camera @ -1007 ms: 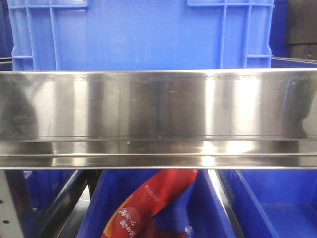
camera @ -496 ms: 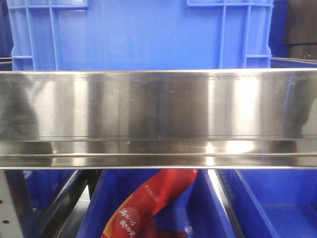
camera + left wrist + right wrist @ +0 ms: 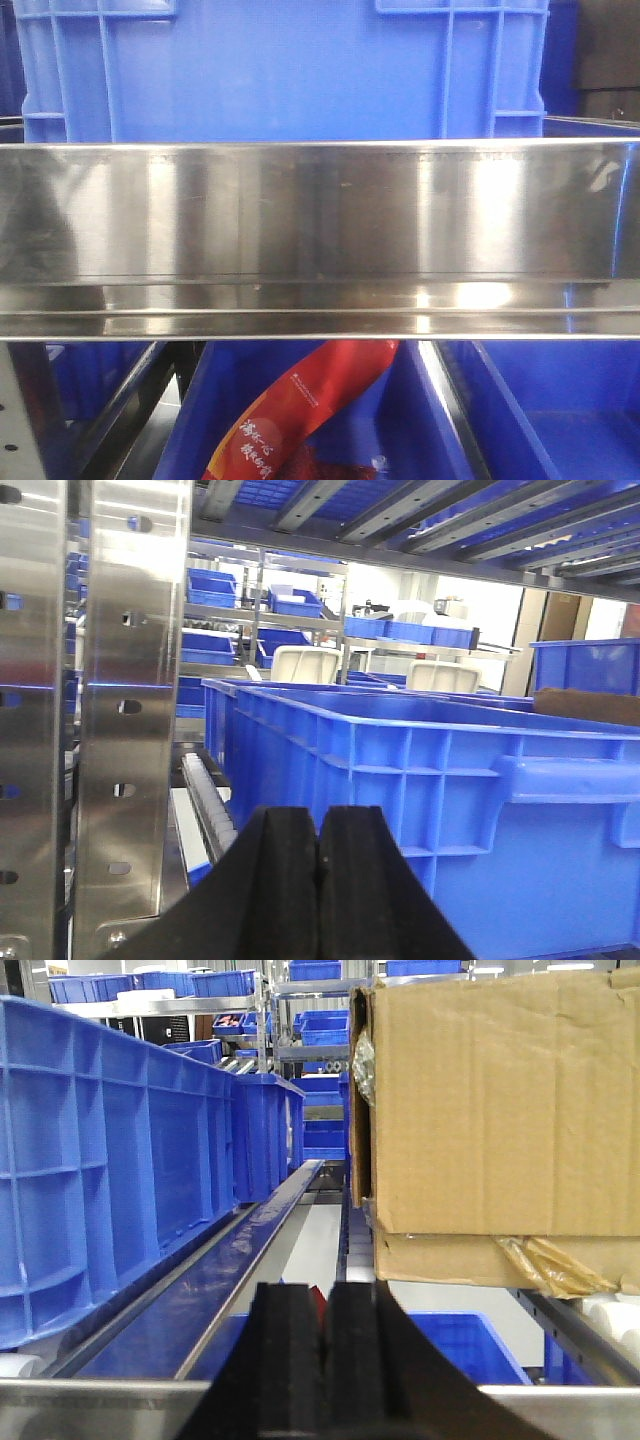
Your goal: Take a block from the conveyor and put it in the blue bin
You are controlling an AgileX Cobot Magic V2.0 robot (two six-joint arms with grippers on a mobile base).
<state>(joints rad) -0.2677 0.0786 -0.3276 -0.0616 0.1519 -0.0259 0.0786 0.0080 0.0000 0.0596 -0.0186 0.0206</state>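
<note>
Warehouse racking fills every view: steel shelving, roller lanes and rows of blue bins running back to a bright far wall. No flat work counter is in view, only rack shelves.

Front view: a broad brushed-steel rail [image 3: 320, 240] spans the whole frame from left to right, reflective, with vertical glare bands. Above and behind it stands a large blue bin [image 3: 285, 70] with a ribbed wall. Below the rail, lower blue tubs [image 3: 560, 420] sit side by side; in the middle one lies a red printed bag [image 3: 300, 415], tilted, upper end to the right.

Left wrist view: a perforated steel upright [image 3: 125, 700] stands at the near left. To its right a big blue crate [image 3: 430, 800] runs from near right into the distance, with a strip of white rollers [image 3: 205, 800] between upright and crate. Cream-coloured lids or tubs [image 3: 305, 662] sit farther back.

Right wrist view: a blue crate wall [image 3: 110, 1150] on the left, a cardboard box [image 3: 500, 1120] on the right resting on the rack, torn tape hanging from its lower edge. A steel lane [image 3: 235, 1270] runs away between them.

Left pincer [image 3: 318, 870]: black pads pressed together, clenched on nothing. Right pincer [image 3: 322, 1360]: pads likewise closed, with a sliver of red showing just above the seam; cannot tell whether that is held or lies behind.

Conveyor and block: not seen in any view.
</note>
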